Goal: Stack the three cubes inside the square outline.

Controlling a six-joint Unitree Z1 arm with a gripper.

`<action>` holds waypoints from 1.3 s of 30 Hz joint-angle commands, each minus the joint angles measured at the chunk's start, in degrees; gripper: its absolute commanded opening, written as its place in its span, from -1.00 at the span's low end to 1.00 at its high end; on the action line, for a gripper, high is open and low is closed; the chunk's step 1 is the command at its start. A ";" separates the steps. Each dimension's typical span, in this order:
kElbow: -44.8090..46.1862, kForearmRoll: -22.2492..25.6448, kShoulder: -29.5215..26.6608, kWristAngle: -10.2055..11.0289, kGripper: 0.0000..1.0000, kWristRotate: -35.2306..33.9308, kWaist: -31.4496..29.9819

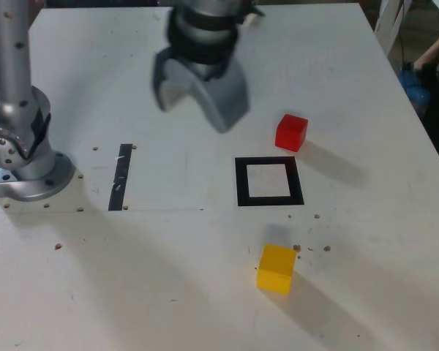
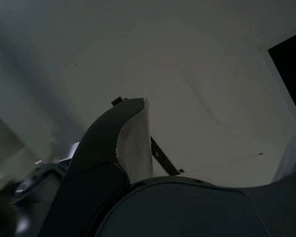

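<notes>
1 yellow cube [image 1: 276, 268] nearest, 1 red cube [image 1: 290, 132], 1 sq outline [image 1: 268, 181].

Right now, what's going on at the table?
The gripper hangs open and empty above the white table, holding no cube. The square outline has nothing in it. The red cube sits just beyond its far right corner in the exterior view, and the yellow cube lies on the near side. No green cube shows in either view, so stacking hasn't begun.
</notes>
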 commanded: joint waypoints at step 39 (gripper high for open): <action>-28.09 2.85 23.76 -2.78 0.73 -1.17 6.40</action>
